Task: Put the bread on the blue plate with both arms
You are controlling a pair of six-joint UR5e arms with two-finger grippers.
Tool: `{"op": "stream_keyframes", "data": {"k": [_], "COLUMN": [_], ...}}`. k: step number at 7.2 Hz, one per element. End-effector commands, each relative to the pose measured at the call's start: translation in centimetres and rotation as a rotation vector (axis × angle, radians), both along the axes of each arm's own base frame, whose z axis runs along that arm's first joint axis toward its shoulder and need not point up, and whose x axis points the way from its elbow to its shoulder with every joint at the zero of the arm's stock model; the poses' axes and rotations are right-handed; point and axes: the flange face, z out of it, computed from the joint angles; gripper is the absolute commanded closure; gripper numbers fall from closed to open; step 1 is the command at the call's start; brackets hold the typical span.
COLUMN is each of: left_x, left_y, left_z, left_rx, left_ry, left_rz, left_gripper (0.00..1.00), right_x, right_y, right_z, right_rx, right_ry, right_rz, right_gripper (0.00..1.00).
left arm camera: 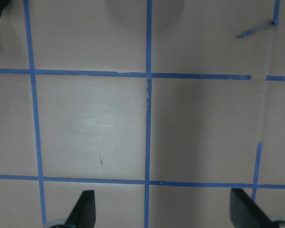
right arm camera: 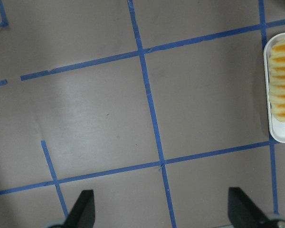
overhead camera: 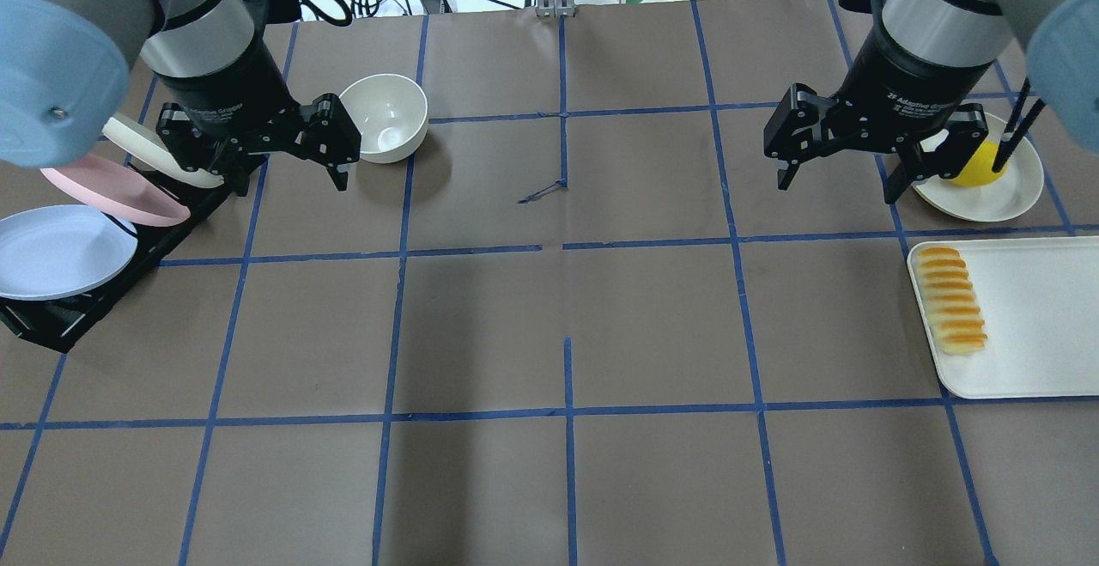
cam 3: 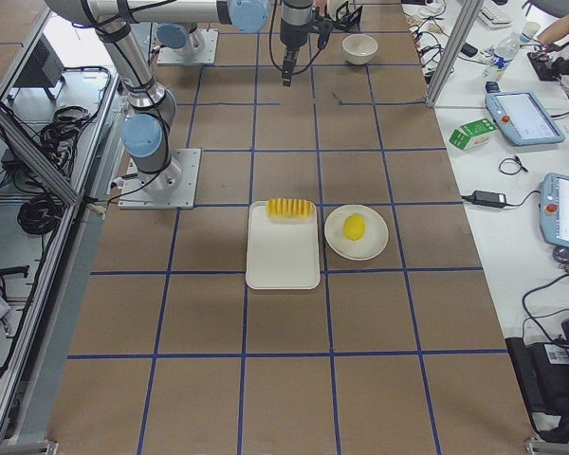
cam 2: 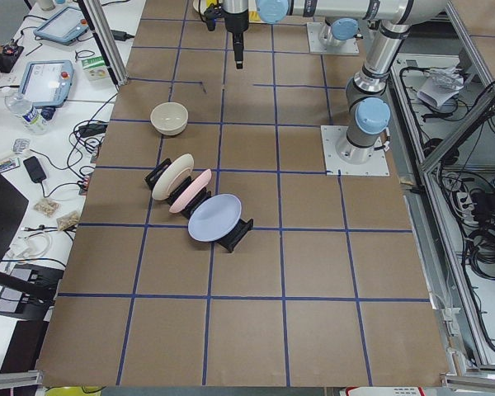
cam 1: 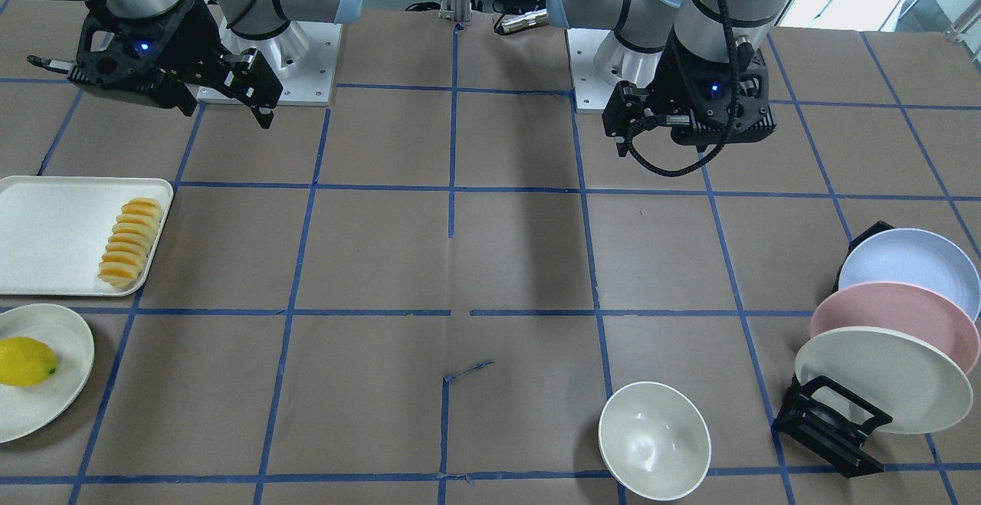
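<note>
The bread (overhead camera: 949, 298) lies along the inner edge of a white tray (overhead camera: 1030, 325) on the robot's right; it also shows in the front view (cam 1: 130, 242) and at the right wrist view's edge (right arm camera: 282, 80). The blue plate (overhead camera: 51, 252) stands tilted in a black rack (overhead camera: 51, 325) on the robot's left, also seen in the front view (cam 1: 912, 263). My left gripper (overhead camera: 288, 178) is open and empty, high above the table beside the rack. My right gripper (overhead camera: 837, 186) is open and empty, high above the table, beyond the tray. Both wrist views show the fingertips spread wide over bare table.
A pink plate (overhead camera: 112, 188) and a cream plate (overhead camera: 146, 149) stand in the same rack. A white bowl (overhead camera: 386, 115) sits by the left gripper. A lemon (overhead camera: 979, 167) lies on a cream plate (overhead camera: 1004, 197) beyond the tray.
</note>
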Motion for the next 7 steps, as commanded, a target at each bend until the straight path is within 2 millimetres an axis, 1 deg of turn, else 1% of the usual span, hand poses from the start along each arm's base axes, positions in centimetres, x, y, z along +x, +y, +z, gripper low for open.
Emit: {"op": "stream_keyframes", "data": {"k": [1, 2, 3, 4, 5, 6, 7], "left_x": [9.0, 15.5, 21.9, 27.6, 32.1, 35.6, 38.9], "left_y": [-1.1, -0.9, -0.2, 0.9, 0.1, -1.3, -0.9], "left_z": [-0.1, -1.0, -3.4, -5.5, -6.3, -8.4, -10.9], "left_rx": [-0.008, 0.022, 0.076, 0.106, 0.007, -0.076, -0.034], "left_ry": [-0.018, -0.02, -0.006, 0.008, -0.021, -0.051, -0.074], "left_rz": [0.199, 0.323, 0.44, 0.557, 0.634, 0.67, 0.714], "left_gripper": [0.0, 0.0, 0.0, 0.0, 0.0, 0.0, 0.0], "right_x": [-0.2, -0.7, -2.0, -3.4, -5.3, -8.6, -12.0], "right_y": [0.0, -0.5, -1.3, -2.5, -5.0, -5.9, -6.0], "right_z": [-0.1, -0.7, -1.5, -2.7, -6.0, -7.1, -8.9], "right_rx": [0.003, 0.01, 0.028, 0.042, 0.076, 0.076, 0.079], "right_ry": [0.013, 0.016, 0.025, 0.047, 0.045, 0.033, 0.022], "right_rz": [-0.004, 0.006, -0.018, -0.038, -0.06, -0.031, -0.044], "right_gripper": [0.0, 0.0, 0.0, 0.0, 0.0, 0.0, 0.0]}}
